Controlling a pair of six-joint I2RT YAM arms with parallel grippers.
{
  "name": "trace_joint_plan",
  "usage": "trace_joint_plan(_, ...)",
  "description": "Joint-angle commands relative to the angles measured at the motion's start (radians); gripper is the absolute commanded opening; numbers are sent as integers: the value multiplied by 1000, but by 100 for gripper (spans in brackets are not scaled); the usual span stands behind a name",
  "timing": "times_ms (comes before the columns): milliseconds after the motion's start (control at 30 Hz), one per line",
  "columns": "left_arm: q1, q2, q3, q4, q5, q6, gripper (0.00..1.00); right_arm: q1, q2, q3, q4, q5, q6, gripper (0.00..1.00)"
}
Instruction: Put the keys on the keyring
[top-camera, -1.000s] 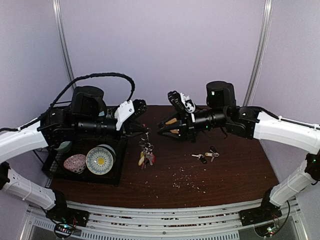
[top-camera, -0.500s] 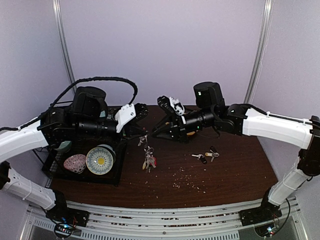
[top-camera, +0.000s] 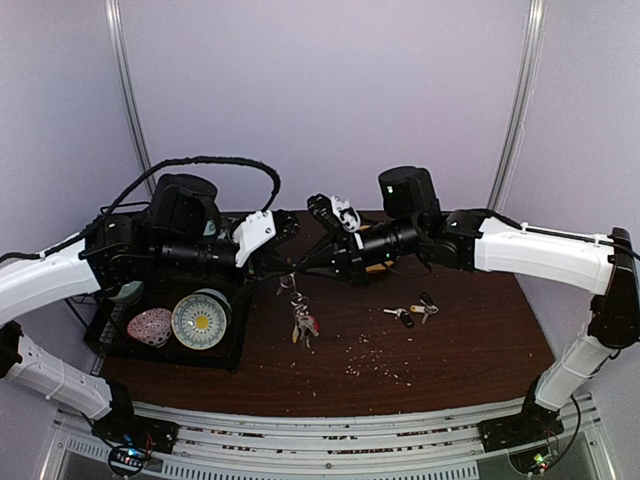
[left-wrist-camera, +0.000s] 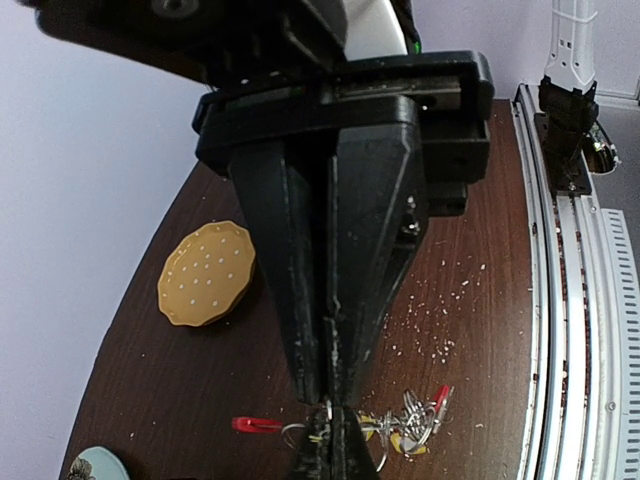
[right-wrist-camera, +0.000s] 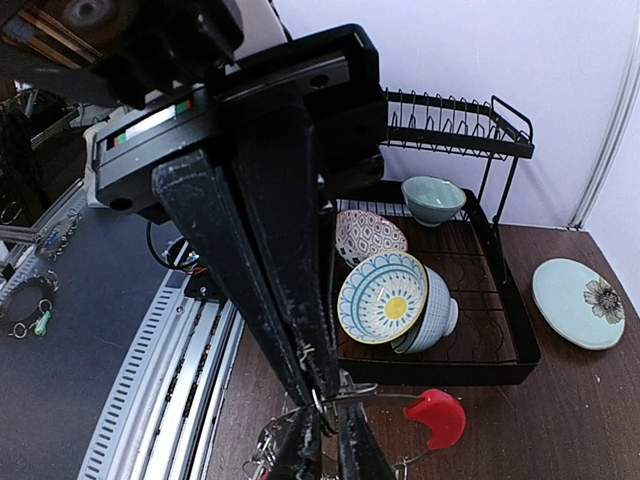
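Observation:
The keyring (top-camera: 289, 284) hangs between both grippers above the table, with a bunch of keys and coloured tags (top-camera: 303, 323) dangling under it. My left gripper (top-camera: 277, 267) is shut on the ring's wire; in the left wrist view (left-wrist-camera: 330, 402) a red part (left-wrist-camera: 256, 425) sticks out to the left and the keys (left-wrist-camera: 415, 425) hang to the right. My right gripper (top-camera: 306, 268) meets it tip to tip and is shut on the same wire (right-wrist-camera: 327, 405), beside the red curved section (right-wrist-camera: 440, 417). Two loose keys (top-camera: 410, 313) lie on the table at the right.
A black dish rack (top-camera: 232, 345) stands at the left with a blue-and-yellow bowl (top-camera: 199, 320) and a pink patterned bowl (top-camera: 150, 326). A teal plate (right-wrist-camera: 580, 303) lies behind it. A tan burger-like disc (left-wrist-camera: 207, 272) lies at the back. Crumbs (top-camera: 375, 355) are scattered mid-table.
My right gripper has moved left to the left gripper's tip and closed on the ring. The dangling keys have shifted slightly right and down. The left arm has barely moved.

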Motion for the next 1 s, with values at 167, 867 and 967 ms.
trace_joint_plan(167,-5,-8,24,81,38,13,0,8,18,45,-11,-5,-5,0)
trace_joint_plan(867,109,-162,-279,533,197,-282,14,64,-117,-415,1008,234,620,0)
trace_joint_plan(967,113,-150,-300,579,222,-276,19,78,-114,-418,1026,241,625,0)
